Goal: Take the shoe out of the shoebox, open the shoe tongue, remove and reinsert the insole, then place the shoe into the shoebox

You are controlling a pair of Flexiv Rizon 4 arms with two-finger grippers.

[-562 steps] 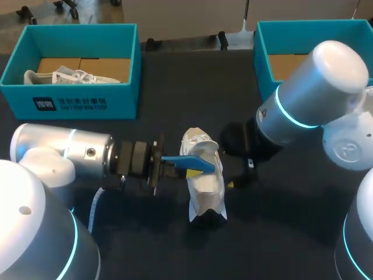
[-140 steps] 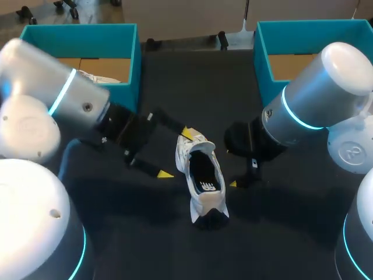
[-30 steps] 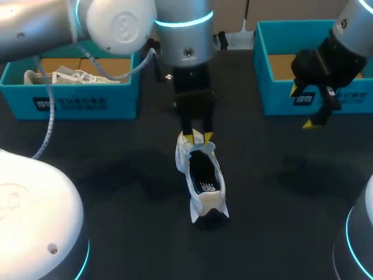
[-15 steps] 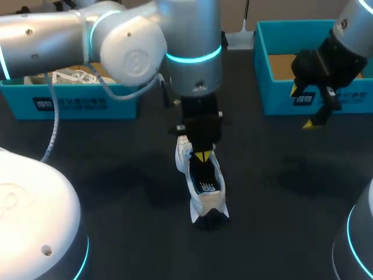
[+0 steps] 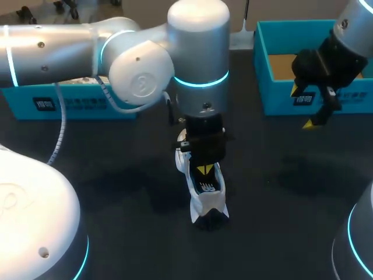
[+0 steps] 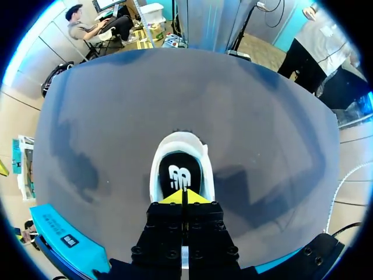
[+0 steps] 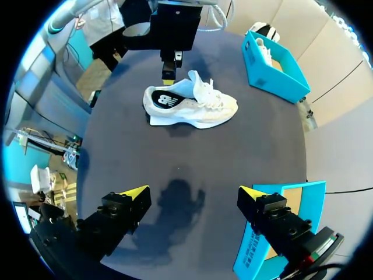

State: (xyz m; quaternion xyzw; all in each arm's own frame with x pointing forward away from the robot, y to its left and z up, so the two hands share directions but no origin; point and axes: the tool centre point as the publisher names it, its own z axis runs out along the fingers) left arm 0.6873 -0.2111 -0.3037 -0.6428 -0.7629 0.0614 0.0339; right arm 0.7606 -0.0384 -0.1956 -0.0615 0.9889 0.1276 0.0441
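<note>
Shoe (image 5: 205,192), a white trainer, stands on the table (image 5: 262,233) outside the shoebox (image 5: 274,105), with the left gripper (image 5: 203,170) at its opening. Left wrist: yellow tips pressed together over the dark insole (image 6: 178,175); the soft, probably light upper suggests gripping the firmer heel collar. Right wrist: right gripper (image 7: 193,192) spread wide, well apart from the shoe.

Matt cloth shoe (image 5: 202,202) on smooth matt table (image 5: 280,221).

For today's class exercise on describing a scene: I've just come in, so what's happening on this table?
The left gripper, tips together, points down into the opening of the white shoe on the table, over its insole. The right gripper hangs open, holding nothing, beside the right shoebox. The shoe is not yet boxed.
</note>
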